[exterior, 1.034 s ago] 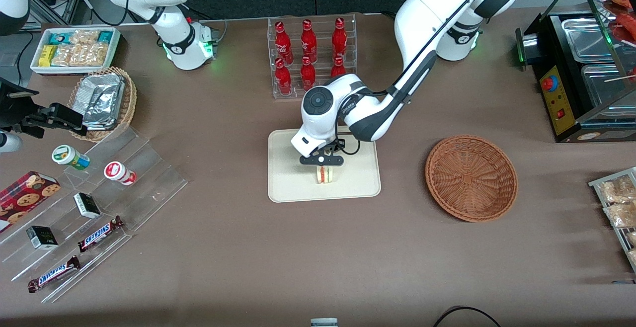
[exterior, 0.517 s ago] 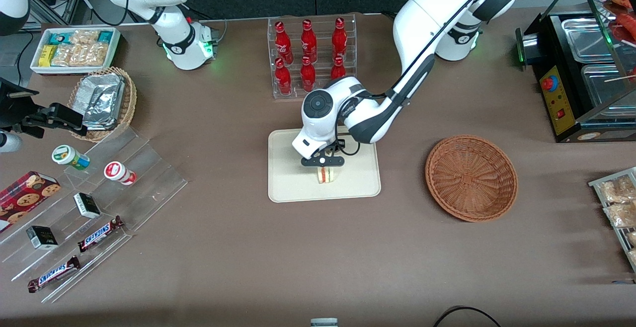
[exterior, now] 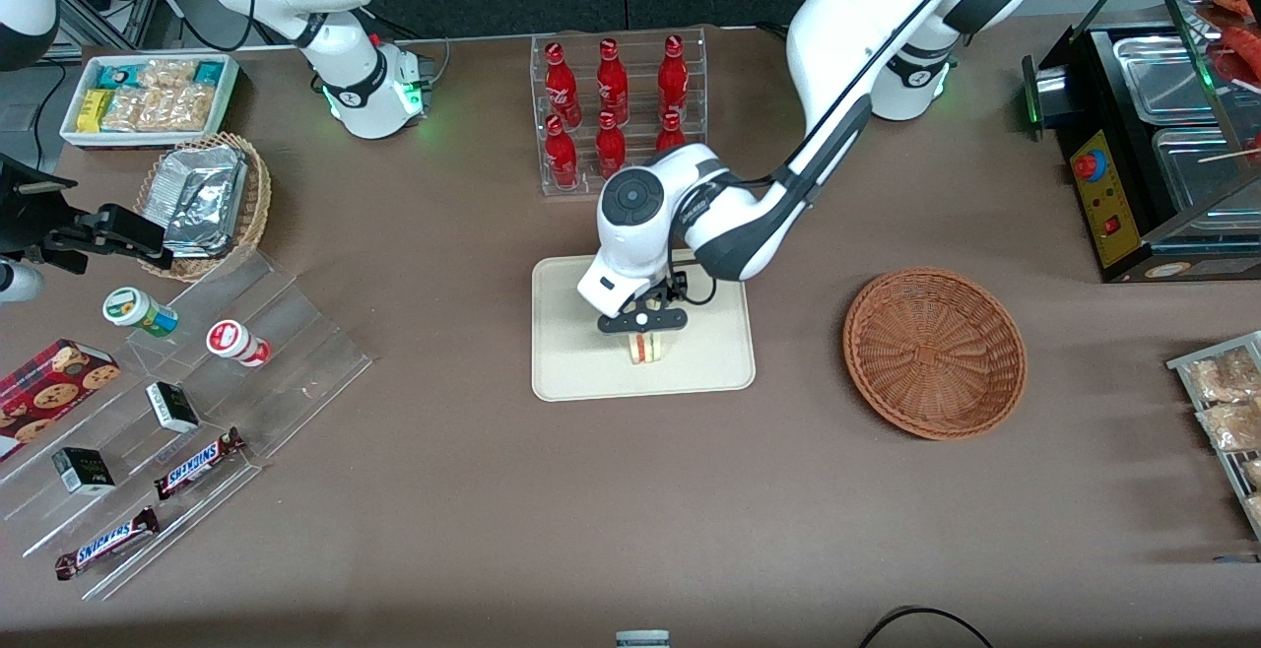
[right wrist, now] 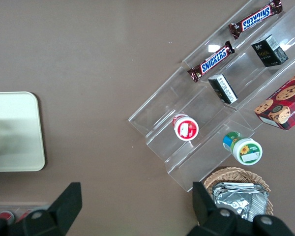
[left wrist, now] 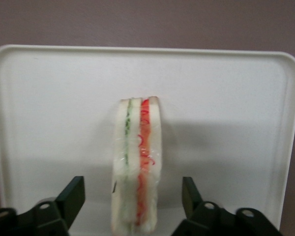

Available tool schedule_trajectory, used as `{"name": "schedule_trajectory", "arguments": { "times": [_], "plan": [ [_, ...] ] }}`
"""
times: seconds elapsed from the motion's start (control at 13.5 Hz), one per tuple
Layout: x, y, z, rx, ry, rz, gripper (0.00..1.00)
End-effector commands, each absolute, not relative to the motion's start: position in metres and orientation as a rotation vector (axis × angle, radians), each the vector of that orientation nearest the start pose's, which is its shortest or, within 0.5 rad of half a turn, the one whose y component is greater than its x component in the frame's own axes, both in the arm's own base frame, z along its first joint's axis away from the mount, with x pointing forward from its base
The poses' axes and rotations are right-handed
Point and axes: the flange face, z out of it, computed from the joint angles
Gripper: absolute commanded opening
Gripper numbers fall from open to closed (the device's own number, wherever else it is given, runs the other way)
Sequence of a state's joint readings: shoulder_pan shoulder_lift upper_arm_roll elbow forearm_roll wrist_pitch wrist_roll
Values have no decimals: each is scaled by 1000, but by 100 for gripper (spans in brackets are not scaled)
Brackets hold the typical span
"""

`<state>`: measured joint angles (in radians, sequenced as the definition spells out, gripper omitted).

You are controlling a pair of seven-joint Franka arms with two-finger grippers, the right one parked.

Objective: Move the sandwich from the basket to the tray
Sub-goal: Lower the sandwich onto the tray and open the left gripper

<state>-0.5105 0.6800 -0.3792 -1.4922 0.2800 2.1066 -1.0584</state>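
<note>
The sandwich (exterior: 645, 350) (left wrist: 137, 164) stands on its edge on the cream tray (exterior: 571, 362) (left wrist: 54, 108), its red and green filling stripe facing up. My gripper (exterior: 642, 325) (left wrist: 132, 199) hangs just above the sandwich, open, one finger (left wrist: 71, 199) on each side with a clear gap to the bread. The reddish-brown basket (exterior: 934, 353) sits empty on the table toward the working arm's end.
A clear rack of red bottles (exterior: 616, 106) stands farther from the front camera than the tray. Toward the parked arm's end are acrylic steps with snack bars (exterior: 197, 461), a tan basket of foil packets (exterior: 202, 200) and a white snack bin (exterior: 148, 97). A food warmer (exterior: 1153, 136) stands at the working arm's end.
The gripper has risen slightly off the tray and the arm's elbow has shifted. The sandwich stays standing in the same spot on the tray.
</note>
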Motion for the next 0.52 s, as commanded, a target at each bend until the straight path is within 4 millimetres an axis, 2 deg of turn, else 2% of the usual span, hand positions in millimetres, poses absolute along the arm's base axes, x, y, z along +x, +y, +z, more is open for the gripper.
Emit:
{"name": "schedule_trajectory", "arguments": {
  "times": [0.0, 0.15, 0.3, 0.44],
  "plan": [
    [493, -496, 350, -3075, -272, -44, 100],
    [519, -456, 384, -3045, -367, -54, 100],
    [526, -433, 416, -3041, -436, -42, 100],
    [540, -394, 446, -3001, -483, -42, 100]
  ]
}}
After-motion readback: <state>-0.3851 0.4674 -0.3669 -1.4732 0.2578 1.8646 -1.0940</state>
